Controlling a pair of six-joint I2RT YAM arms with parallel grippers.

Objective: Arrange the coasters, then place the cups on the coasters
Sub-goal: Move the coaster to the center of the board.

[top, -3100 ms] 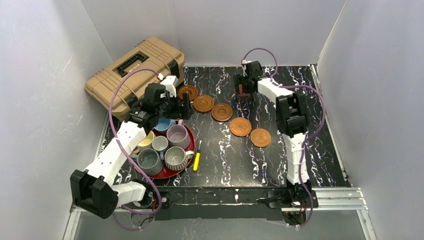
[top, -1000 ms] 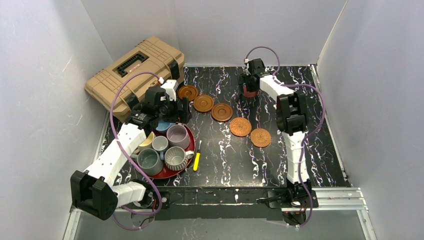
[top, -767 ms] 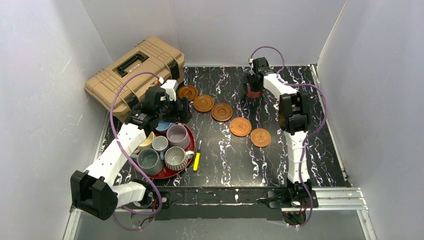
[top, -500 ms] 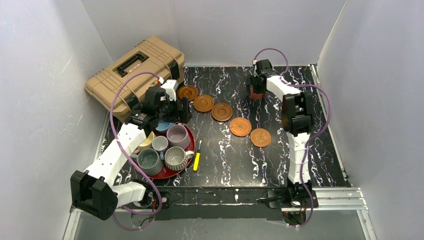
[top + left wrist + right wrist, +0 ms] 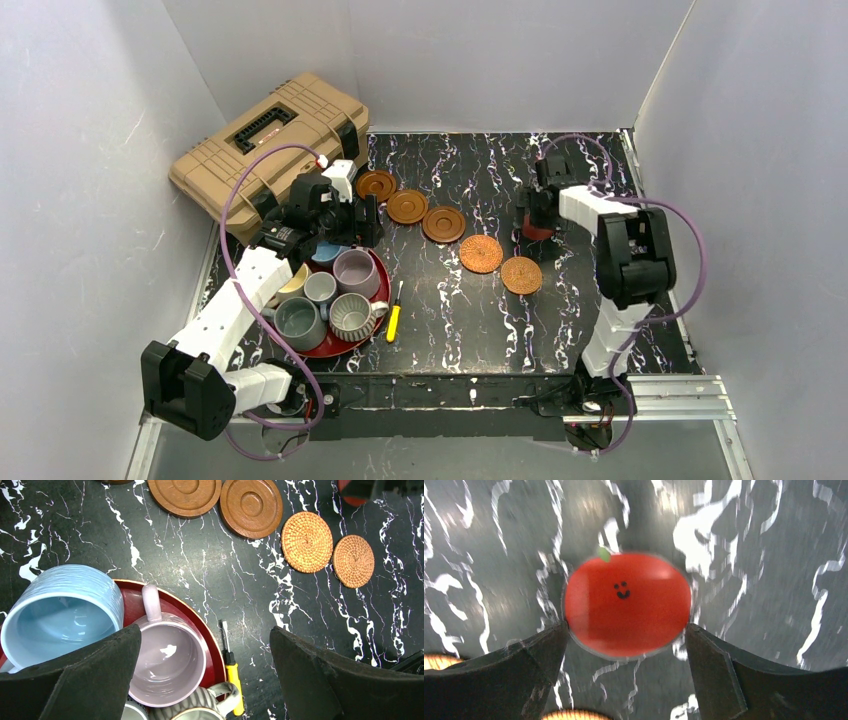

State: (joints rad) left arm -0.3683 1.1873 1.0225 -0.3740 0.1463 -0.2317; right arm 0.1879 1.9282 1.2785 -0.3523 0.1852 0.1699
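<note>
Three dark brown wooden coasters (image 5: pixel 407 206) lie in a diagonal row, and two woven coasters (image 5: pixel 481 253) continue it to the right. My right gripper (image 5: pixel 533 222) is just right of them, low over the table. In its wrist view the right gripper (image 5: pixel 626 630) has its jaws spread wide, both tips against the rim of the red coaster (image 5: pixel 626 602), which bears a smiley face. The cups stand crowded on a red tray (image 5: pixel 340 348). My left gripper (image 5: pixel 204 637) hangs open above the mauve cup (image 5: pixel 167 662), beside the light blue cup (image 5: pixel 60 615).
A yellow-handled screwdriver (image 5: pixel 394 318) lies just right of the tray. A tan toolbox (image 5: pixel 265 140) sits at the back left, on the black marbled table. White walls close in both sides and the back.
My right gripper has swept from the back middle of the table to the right and nearer, with the red coaster between its jaws. The left arm has stayed still.
</note>
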